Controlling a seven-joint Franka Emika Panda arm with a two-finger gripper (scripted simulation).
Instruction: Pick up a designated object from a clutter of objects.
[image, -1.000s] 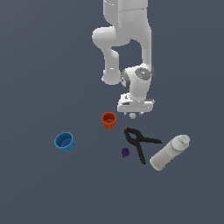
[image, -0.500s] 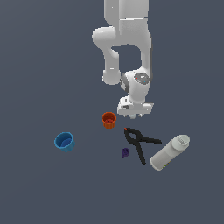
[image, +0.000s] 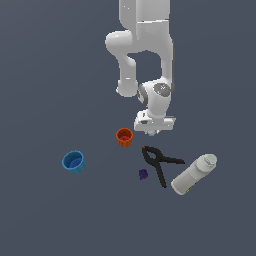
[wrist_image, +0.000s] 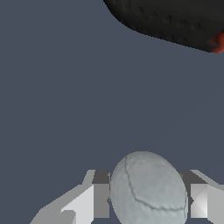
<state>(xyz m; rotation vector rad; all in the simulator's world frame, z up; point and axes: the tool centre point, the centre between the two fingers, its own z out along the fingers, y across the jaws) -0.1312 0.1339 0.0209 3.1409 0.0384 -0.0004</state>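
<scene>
A: What changed over the last second?

B: The gripper (image: 154, 131) has dropped lower. In the earliest exterior picture it sat higher above the floor; now it is down just beside the orange cup (image: 124, 137), on the exterior view's right of it, and just beyond the red tip of the black clamp (image: 159, 163).

A: And the grey ball?

B: The exterior view hides it under the hand. The wrist view shows the grey ball (wrist_image: 148, 190) sitting right between the 2 fingers (wrist_image: 99, 199), one on each side of it, with the clamp's dark body and red tip (wrist_image: 217, 42) close by.

A: Is it gripped?

B: I cannot tell. The fingers flank the ball narrowly, but whether they press on it is not visible.

A: So for the task?

B: I judge the descent is about done; closing and lifting remain. The blue cup (image: 74, 162), purple lump (image: 143, 174) and white bottle (image: 194, 173) lie nearer the camera, apart from the hand, and have not moved.
</scene>
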